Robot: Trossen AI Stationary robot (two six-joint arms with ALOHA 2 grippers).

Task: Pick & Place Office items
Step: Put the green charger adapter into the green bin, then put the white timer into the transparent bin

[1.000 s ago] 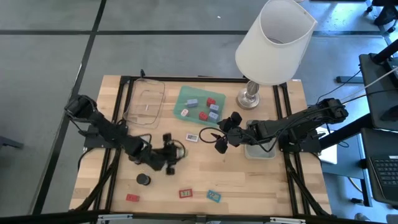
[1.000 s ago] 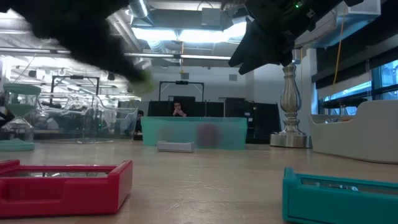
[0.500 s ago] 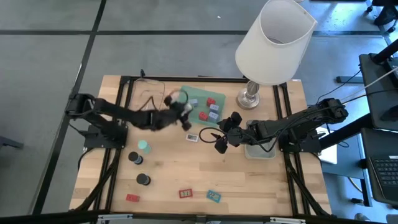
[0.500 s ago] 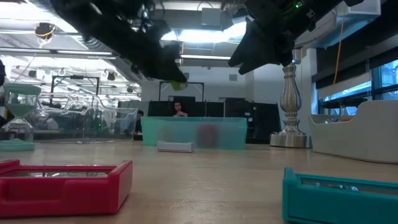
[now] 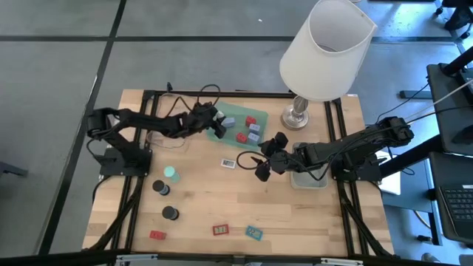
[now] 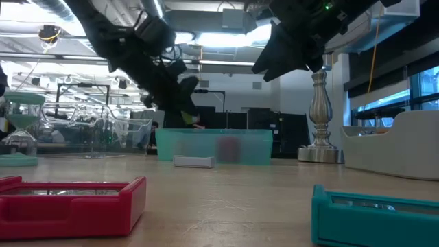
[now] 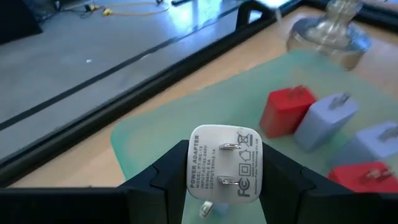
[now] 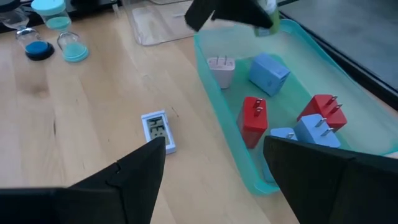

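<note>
Left gripper (image 7: 224,186) pinching a white plug block (image 7: 225,167), hovering over the green tray (image 5: 222,112) at the desk's far side. Right gripper (image 5: 267,159) hanging spread above mid-desk, right of a small white rectangle (image 5: 228,162).

Table top (image 5: 295,214): pale wood, matt, fine grain, edged by black metal rails. Green tray (image 8: 227,134): translucent plastic, frosted, smooth. Clear tray (image 5: 174,122): transparent glossy plastic. Red, lavender and blue plug-shaped blocks (image 7: 287,111): smooth matt plastic with bright metal prongs. White plug block (image 7: 224,167): satin plastic, printed grey lettering. Lamp (image 5: 327,48): matt white shade, polished silver metal base. Black round caps (image 5: 171,213): dull plastic.
</note>
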